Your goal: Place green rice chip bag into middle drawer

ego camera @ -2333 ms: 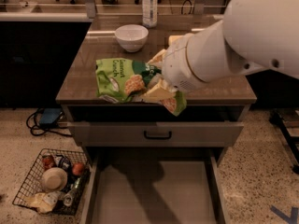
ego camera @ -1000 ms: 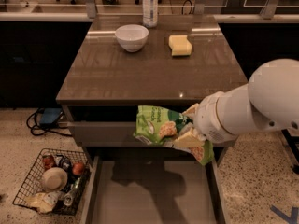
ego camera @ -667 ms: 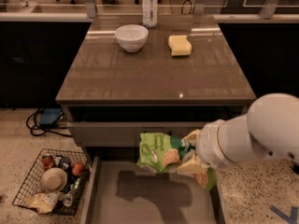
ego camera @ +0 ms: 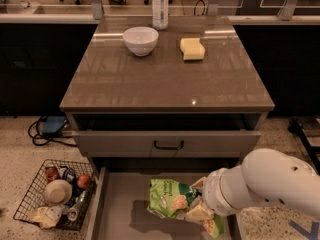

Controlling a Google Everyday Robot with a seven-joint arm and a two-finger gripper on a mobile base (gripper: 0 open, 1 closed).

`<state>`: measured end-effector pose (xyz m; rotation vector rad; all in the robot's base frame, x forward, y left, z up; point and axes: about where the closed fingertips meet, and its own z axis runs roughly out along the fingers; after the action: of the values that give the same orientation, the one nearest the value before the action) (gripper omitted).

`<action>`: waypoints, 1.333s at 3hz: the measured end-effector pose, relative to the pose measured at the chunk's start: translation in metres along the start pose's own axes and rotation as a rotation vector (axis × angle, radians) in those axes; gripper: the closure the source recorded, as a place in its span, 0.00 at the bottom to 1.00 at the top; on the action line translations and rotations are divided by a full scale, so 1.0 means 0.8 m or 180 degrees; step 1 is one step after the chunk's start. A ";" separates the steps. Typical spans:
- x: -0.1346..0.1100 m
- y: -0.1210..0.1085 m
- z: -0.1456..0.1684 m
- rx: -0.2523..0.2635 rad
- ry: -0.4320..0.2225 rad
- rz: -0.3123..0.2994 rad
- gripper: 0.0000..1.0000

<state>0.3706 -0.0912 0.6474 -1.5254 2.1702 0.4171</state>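
Note:
The green rice chip bag [ego camera: 170, 198] hangs low inside the open middle drawer [ego camera: 120, 204], over its pale floor toward the right side. My gripper [ego camera: 200, 211] holds the bag by its right end; my white arm [ego camera: 265, 186] reaches in from the lower right. The bag casts a shadow on the drawer floor to its left. I cannot tell whether the bag touches the floor.
Above the open drawer is a shut drawer with a black handle [ego camera: 168, 145]. On the countertop [ego camera: 165, 79] stand a white bowl [ego camera: 140, 40], a yellow sponge [ego camera: 192, 49] and a bottle [ego camera: 160, 6]. A wire basket [ego camera: 55, 194] of items sits on the floor at left.
My arm has carried the bag from the countertop forward and down, past the upper drawer front, into the open middle drawer.

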 end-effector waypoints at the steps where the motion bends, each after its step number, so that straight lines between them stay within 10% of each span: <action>1: -0.001 0.000 0.000 0.0003 0.0000 -0.0006 1.00; 2: -0.006 -0.016 0.041 -0.0033 -0.0069 0.0024 1.00; 4: -0.048 -0.043 0.246 -0.0290 -0.0469 -0.0121 1.00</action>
<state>0.4513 0.0242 0.5005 -1.5304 2.0310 0.6034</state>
